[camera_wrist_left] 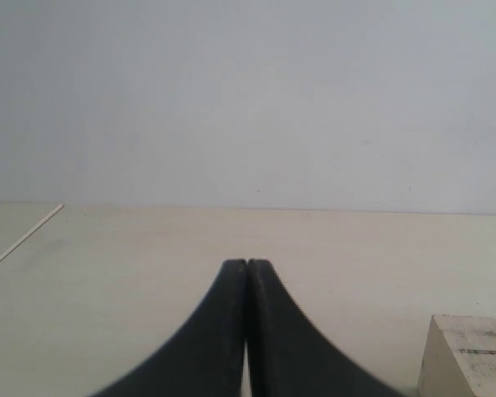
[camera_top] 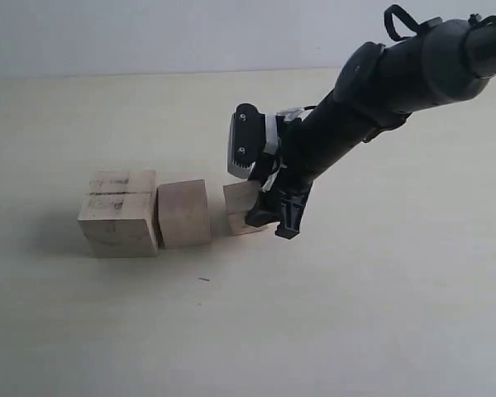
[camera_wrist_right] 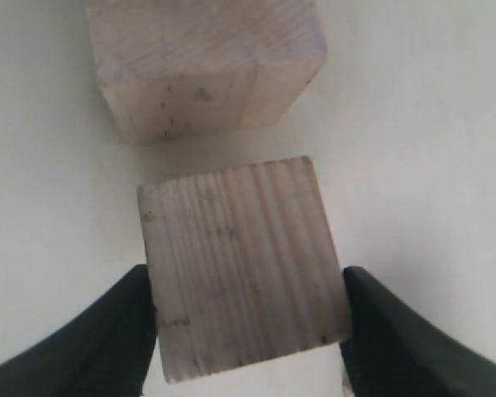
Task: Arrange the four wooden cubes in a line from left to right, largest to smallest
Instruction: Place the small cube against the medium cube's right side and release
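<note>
table [camera_top: 380, 314]: right gripper [camera_top: 271, 218] seemingly clasps cube [camera_top: 240, 198]

Right claw [camera_wrist_right: 248, 331] gripping, arm angled down; left claw [camera_wrist_left: 246, 318] closed, level

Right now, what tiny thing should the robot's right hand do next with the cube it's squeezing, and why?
Probably slide it left up to the next cube, then let go. The small wooden cube it grips seems to sit on the table, just right of the medium wooden cube, so the order looks right.
</note>
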Available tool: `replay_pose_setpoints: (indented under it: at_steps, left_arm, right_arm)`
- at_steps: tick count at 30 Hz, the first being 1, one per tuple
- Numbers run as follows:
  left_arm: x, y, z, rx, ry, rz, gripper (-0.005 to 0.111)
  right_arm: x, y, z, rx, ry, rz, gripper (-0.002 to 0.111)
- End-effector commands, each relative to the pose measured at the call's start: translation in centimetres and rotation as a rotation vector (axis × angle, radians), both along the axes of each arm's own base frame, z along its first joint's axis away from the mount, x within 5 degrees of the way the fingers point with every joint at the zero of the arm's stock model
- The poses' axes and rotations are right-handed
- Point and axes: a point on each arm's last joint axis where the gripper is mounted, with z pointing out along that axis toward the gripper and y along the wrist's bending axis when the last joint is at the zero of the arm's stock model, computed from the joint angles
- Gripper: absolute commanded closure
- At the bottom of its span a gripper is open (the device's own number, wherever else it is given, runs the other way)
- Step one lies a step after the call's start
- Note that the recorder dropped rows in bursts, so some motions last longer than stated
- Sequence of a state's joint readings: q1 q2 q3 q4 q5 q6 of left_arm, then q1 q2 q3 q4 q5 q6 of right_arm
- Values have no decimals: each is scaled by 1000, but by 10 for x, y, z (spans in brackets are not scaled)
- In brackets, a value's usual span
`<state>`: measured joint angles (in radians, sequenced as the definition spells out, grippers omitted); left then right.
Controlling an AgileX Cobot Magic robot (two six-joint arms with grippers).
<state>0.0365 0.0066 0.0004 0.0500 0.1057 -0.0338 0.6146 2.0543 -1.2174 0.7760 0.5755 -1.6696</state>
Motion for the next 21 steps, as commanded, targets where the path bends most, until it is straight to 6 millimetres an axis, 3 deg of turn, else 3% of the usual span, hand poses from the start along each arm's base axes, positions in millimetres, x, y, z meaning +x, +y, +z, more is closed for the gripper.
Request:
replay_pose_setpoints:
  at_steps: [1, 12, 21]
  left_arm:
    - [-1, 0, 1, -7, -9, 1, 104]
    - [-1, 0, 1, -7, -9, 1, 104]
    - [-1, 0, 1, -7, -9, 1, 104]
  right_arm:
    - [0, 4, -5, 28, 17, -11, 108]
    - [-17, 26, -22, 16, 19, 30, 108]
    - [-18, 28, -23, 17, 21, 32, 108]
